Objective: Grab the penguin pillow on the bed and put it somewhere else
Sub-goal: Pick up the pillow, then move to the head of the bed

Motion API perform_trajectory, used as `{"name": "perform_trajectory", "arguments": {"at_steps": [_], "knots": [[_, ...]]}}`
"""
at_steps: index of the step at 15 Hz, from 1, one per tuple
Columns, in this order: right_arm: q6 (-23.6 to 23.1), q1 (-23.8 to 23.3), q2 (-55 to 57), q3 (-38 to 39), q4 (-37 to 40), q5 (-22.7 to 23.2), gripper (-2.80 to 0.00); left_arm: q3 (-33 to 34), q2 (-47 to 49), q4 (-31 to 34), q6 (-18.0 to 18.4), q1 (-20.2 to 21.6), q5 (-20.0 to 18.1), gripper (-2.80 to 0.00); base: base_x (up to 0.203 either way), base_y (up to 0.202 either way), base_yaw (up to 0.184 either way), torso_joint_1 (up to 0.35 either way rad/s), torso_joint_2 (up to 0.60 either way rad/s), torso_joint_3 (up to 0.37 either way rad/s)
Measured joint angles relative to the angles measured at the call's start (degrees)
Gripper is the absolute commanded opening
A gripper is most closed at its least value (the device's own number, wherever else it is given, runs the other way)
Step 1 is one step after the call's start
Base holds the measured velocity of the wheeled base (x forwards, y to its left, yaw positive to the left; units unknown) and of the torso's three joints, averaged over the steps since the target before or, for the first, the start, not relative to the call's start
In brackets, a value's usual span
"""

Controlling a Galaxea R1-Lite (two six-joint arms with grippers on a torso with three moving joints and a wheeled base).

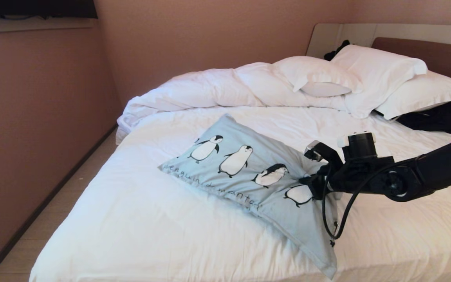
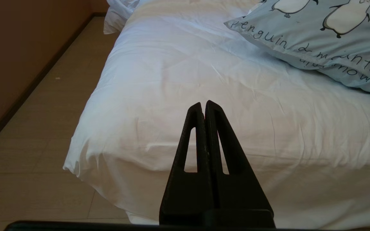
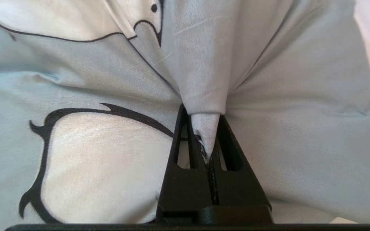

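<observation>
The penguin pillow (image 1: 249, 172), light blue with black-and-white penguins and dark lettering, lies slantwise on the bed (image 1: 139, 219), its far-right side lifted. My right gripper (image 1: 311, 184) reaches in from the right and is shut on a pinched fold of the pillow's fabric (image 3: 201, 83); in the right wrist view the gripper (image 3: 204, 115) has cloth wedged between its fingers. My left gripper (image 2: 203, 104) is shut and empty, parked over the bed's near left corner, with the pillow (image 2: 320, 38) beyond it to the right.
A bunched white duvet (image 1: 217, 88) and plain white pillows (image 1: 374, 74) lie at the head of the bed by the brown headboard (image 1: 437, 55). Dark clothing (image 1: 433, 119) lies under the pillows. A strip of floor (image 1: 45, 219) runs between bed and wall.
</observation>
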Motion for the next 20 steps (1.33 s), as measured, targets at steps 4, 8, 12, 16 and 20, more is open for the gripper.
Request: {"name": "perform_trajectory", "arguments": {"at_steps": [4,8,12,16,20], "knots": [[1.7,-0.4,-4.6,0.6,0.0,1.6,-2.80,0.0,0.0,0.0,0.0,0.0,0.0,-2.80,0.000,0.000,0.000,0.000,0.00,0.000],[5.0,-0.9,-8.7,0.5,0.0,1.6,-2.80,0.0,0.0,0.0,0.0,0.0,0.0,-2.80,0.000,0.000,0.000,0.000,0.00,0.000],[9.4,-4.2,-13.2,-1.2,-0.4,1.3,-2.80,0.0,0.0,0.0,0.0,0.0,0.0,-2.80,0.000,0.000,0.000,0.000,0.00,0.000],[14.2,-8.6,-15.8,-2.6,-3.3,1.3,-2.80,0.0,0.0,0.0,0.0,0.0,0.0,-2.80,0.000,0.000,0.000,0.000,0.00,0.000],[18.4,-13.1,-17.6,-4.3,-5.5,1.4,-2.80,0.0,0.0,0.0,0.0,0.0,0.0,-2.80,0.000,0.000,0.000,0.000,0.00,0.000]]}}
